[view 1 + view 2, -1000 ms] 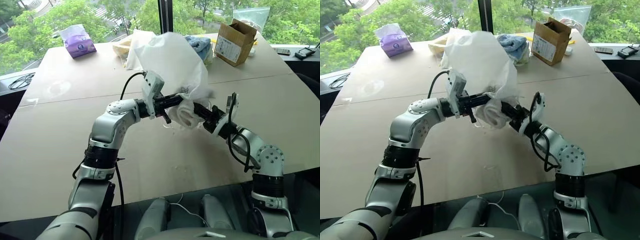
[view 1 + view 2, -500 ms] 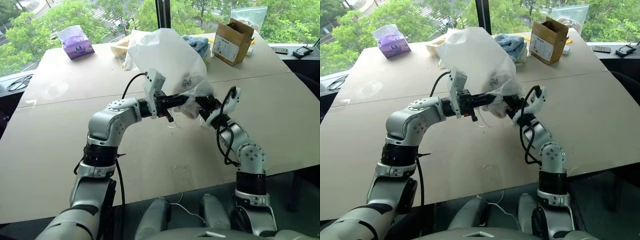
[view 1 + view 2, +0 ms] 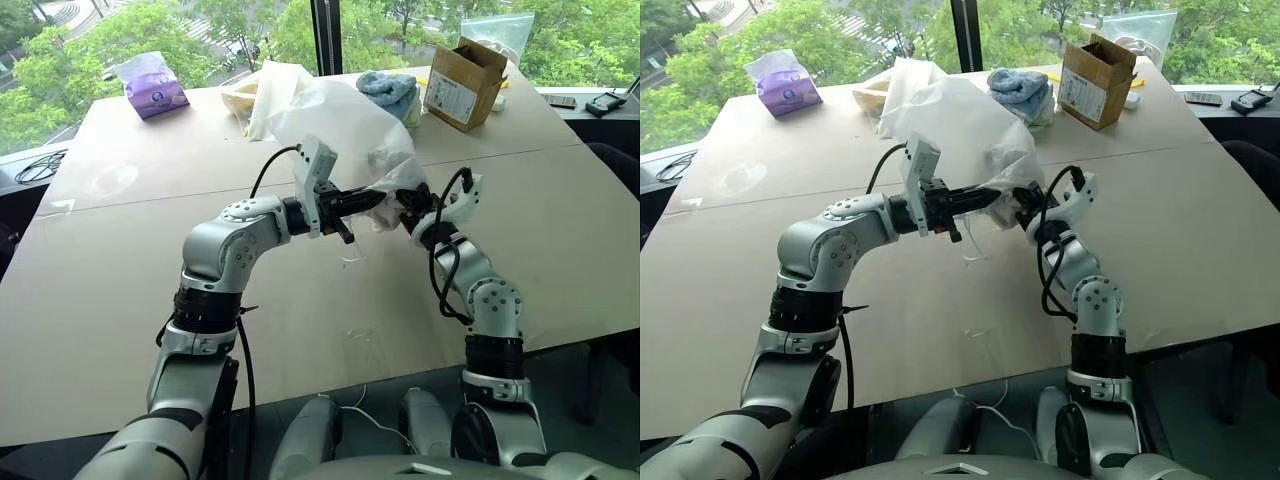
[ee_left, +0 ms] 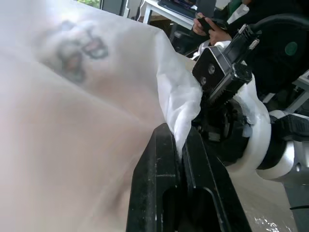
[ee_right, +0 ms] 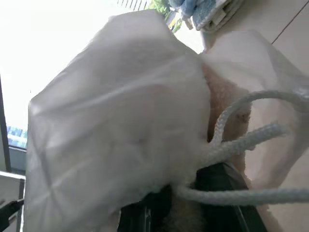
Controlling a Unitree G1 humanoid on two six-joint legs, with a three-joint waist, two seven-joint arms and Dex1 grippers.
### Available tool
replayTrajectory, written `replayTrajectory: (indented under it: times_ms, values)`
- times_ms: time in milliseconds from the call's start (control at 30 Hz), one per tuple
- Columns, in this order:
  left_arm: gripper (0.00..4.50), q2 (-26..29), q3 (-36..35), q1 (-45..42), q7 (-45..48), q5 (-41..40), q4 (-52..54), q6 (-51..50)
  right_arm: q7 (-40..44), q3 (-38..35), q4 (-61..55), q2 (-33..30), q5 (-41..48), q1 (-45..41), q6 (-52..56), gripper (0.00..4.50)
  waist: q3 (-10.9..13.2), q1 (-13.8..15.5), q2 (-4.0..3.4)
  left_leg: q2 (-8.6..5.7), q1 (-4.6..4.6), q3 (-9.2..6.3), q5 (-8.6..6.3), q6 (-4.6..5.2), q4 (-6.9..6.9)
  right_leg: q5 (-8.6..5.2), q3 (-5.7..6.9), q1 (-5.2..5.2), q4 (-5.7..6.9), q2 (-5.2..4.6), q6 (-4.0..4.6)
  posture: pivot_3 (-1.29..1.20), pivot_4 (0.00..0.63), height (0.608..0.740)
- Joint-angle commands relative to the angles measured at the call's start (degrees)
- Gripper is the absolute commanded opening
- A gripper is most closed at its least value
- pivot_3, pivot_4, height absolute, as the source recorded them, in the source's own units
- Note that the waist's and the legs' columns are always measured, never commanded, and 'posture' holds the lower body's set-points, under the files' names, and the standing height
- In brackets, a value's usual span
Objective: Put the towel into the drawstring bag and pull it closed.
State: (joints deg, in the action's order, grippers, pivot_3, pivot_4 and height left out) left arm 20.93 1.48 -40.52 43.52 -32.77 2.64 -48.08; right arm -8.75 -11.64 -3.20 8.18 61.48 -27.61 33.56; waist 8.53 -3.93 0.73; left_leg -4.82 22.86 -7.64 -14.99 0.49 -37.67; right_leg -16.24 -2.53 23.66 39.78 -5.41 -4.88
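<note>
Two pincers are meeting at the mouth of the drawstring bag [image 3: 345,125], which is hanging in the air above the middle of the bench [image 3: 120,260], its thin white body billowing up and away from the robot. Cream nubby cloth, the towel [image 5: 227,104], is showing through the bag's opening in the right wrist view, sitting inside the fabric, with loops of white cord [image 5: 241,140] trailing across it. The left pincer [image 4: 179,159] is clamped tight on a fold of the bag's rim, its two black fingers pressed together with the cloth between them. The right pincer [image 3: 408,203] is sitting nearly closed at the bag's mouth, just beside the left one; what it is gripping is hidden by the fabric. Farther back on the bench, a purple packet [image 3: 152,82] is lying near the left corner, blue and white stacked towels [image 3: 392,88] are sitting behind the bag, and a cardboard box [image 3: 466,70] is standing to their right.
</note>
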Motion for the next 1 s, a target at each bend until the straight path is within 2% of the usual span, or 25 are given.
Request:
replayTrajectory:
  times_ms: [33,67,133,167,267,367,500,567,700,733,767,833,900,967,1000]
  values:
    - [0.00,-1.44,-1.85,-1.72,-0.73,-1.65,0.79,0.65,4.87,4.65,-6.07,0.15,1.37,0.97,3.49,0.02,0.00,-0.25,0.00,0.00,0.00,0.03,0.00,0.00,0.00,0.00,-0.03,0.01,0.00,0.00,0.00,0.00,0.150,0.740]
    - [0.00,-2.08,-2.48,-1.93,-1.11,-2.14,0.47,0.44,4.67,3.92,-6.36,0.63,1.58,1.20,2.84,0.02,0.00,-0.24,0.00,0.01,0.00,0.04,0.00,0.00,0.01,0.00,-0.04,0.01,0.00,0.01,0.00,0.00,0.150,0.740]
    - [0.00,-4.08,-4.65,-2.36,-3.13,-3.80,-0.61,-0.95,-3.22,-3.60,-2.22,4.47,4.71,-1.42,-3.52,0.02,0.00,0.00,0.00,0.03,0.00,-0.01,0.00,0.00,0.02,0.00,0.00,0.01,0.01,0.02,0.00,0.00,0.150,0.740]
    - [0.00,-4.57,-4.80,-2.23,-3.36,-4.19,-0.55,-1.40,-3.99,-4.91,-1.01,4.74,5.78,-2.08,-4.18,0.02,-0.01,0.21,0.02,0.01,0.00,-0.02,0.00,0.00,-0.01,0.00,0.01,-0.01,0.02,0.00,0.00,0.00,0.150,0.740]
    - [0.00,-4.80,-3.30,-1.03,-3.05,-4.59,0.81,-2.92,3.92,4.27,-4.34,-1.90,-1.40,-0.21,0.92,0.02,0.01,-0.01,0.00,-0.04,0.02,0.02,0.00,0.01,-0.13,0.00,-0.01,-0.05,0.00,-0.03,0.00,0.00,0.150,0.740]
    - [0.00,-4.89,-2.88,-0.85,-3.43,-4.43,0.75,-3.39,-2.92,-2.94,-0.19,1.62,1.74,-1.97,-3.55,0.02,0.00,-0.32,0.00,0.04,-0.01,0.05,0.00,0.00,-0.05,0.00,-0.05,0.00,0.04,0.05,0.00,0.00,0.150,0.740]
    - [0.00,-4.95,-2.56,-1.20,-3.74,-3.89,0.06,-3.45,6.78,4.16,-3.48,-3.96,0.91,-0.38,5.62,0.02,0.01,-0.04,-0.01,0.04,0.00,0.03,0.00,-0.01,-0.05,0.00,-0.05,-0.01,0.02,0.06,0.00,0.00,0.150,0.740]
    - [0.00,-4.86,-2.47,-1.23,-3.47,-3.95,-0.17,-3.48,-3.16,-3.72,1.46,0.90,4.55,-2.61,-0.68,0.02,0.00,-0.19,0.00,0.01,0.01,0.06,0.00,0.00,-0.07,0.00,-0.08,-0.01,0.01,0.04,0.00,0.00,0.150,0.740]
    - [0.00,-4.20,-1.52,-0.91,-2.86,-3.68,-0.25,-3.69,9.71,6.07,-4.12,-7.43,1.16,-0.34,10.38,0.02,0.02,0.05,-0.03,0.04,0.01,0.02,0.01,-0.01,-0.02,0.00,-0.04,0.00,0.01,0.06,0.00,0.00,0.150,0.740]
    - [0.00,-4.15,-1.46,-0.87,-2.88,-3.78,-0.31,-3.81,9.29,6.47,-3.73,-7.47,-2.12,-0.05,7.56,0.02,0.02,0.01,-0.03,0.02,0.01,0.04,0.00,-0.01,-0.03,0.00,-0.06,0.00,0.00,0.05,0.00,0.00,0.150,0.740]
    - [0.00,-4.10,-1.37,-0.85,-2.66,-4.23,-0.28,-4.34,2.54,1.58,-0.08,-4.27,-1.52,-0.80,2.79,0.02,0.01,-0.14,-0.01,0.01,0.01,0.05,0.00,0.00,-0.03,0.00,-0.07,0.00,-0.02,0.04,0.00,0.00,0.150,0.740]
    - [0.00,-3.45,-0.61,-0.56,-1.58,-4.74,0.28,-5.25,5.78,2.21,0.14,-5.10,-1.96,0.23,4.21,0.02,0.01,-0.08,-0.02,0.06,-0.04,0.04,0.00,-0.01,0.00,0.00,-0.07,0.00,0.02,0.07,0.00,0.00,0.150,0.740]
    - [0.00,-3.08,-0.17,-0.29,-0.93,-4.54,0.59,-5.30,11.43,6.61,-2.78,-7.62,-3.14,1.76,8.34,0.02,0.01,0.00,-0.03,0.06,-0.03,0.03,0.01,-0.01,0.00,0.00,-0.06,0.00,0.03,0.08,0.00,0.00,0.150,0.740]
    - [0.00,-2.94,0.05,-0.15,-0.47,-4.38,0.72,-5.18,3.81,0.67,0.93,-3.65,-2.23,0.85,3.39,0.02,0.01,-0.16,-0.01,0.02,-0.01,0.06,0.00,-0.01,0.00,0.00,-0.08,0.00,-0.01,0.05,0.00,0.00,0.150,0.740]
    - [0.00,-2.88,0.14,-0.08,-0.23,-4.42,0.89,-5.11,7.90,3.05,-0.40,-5.54,-2.75,1.39,5.53,0.02,0.01,-0.11,-0.02,0.04,-0.01,0.06,0.00,-0.01,-0.01,0.00,-0.09,0.00,0.00,0.06,0.00,0.00,0.150,0.740]
